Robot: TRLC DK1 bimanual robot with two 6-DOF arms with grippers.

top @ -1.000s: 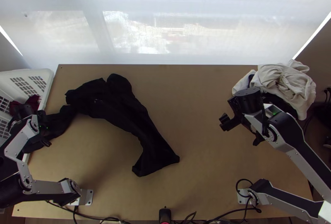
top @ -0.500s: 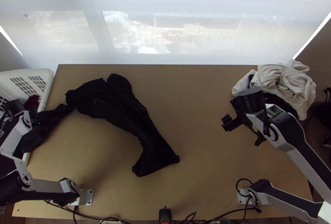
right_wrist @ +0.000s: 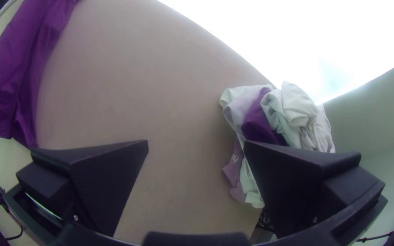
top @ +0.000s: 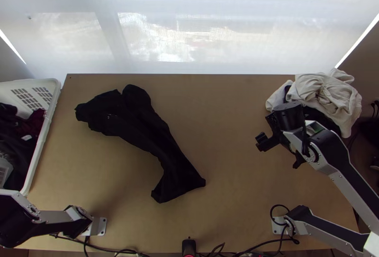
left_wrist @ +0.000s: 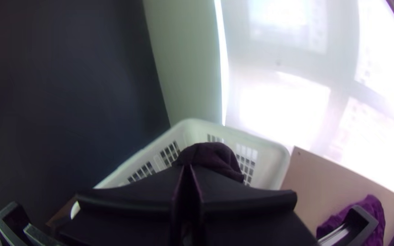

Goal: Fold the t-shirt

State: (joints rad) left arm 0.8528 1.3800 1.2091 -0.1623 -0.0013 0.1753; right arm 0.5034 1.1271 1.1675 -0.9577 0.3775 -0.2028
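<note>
- Shirt (top: 142, 124) lies dark and unfolded on the left half of the desk (top: 237, 200), bunched into a long, bent band.
- Step, as I judge it: setting the shirt apart from other laundry; folding is not begun.
- Left pincer (left_wrist: 189, 166): fingers together, apparently clamped on a soft, rounded dark cloth (left_wrist: 213, 157), facing the basket (top: 41, 143).
- Right pincer (right_wrist: 196, 141): fingers wide apart, nothing between them, near the pile (top: 327, 93).
- Next move, likely: release the cloth into the basket, then grip the shirt's edges and spread it flat.
- Textures: shirt smooth, lumpy at its far end, flaring to a straighter near edge; pile pale, crumpled; basket rigid white plastic, slotted; desk flat, wooden.
</note>
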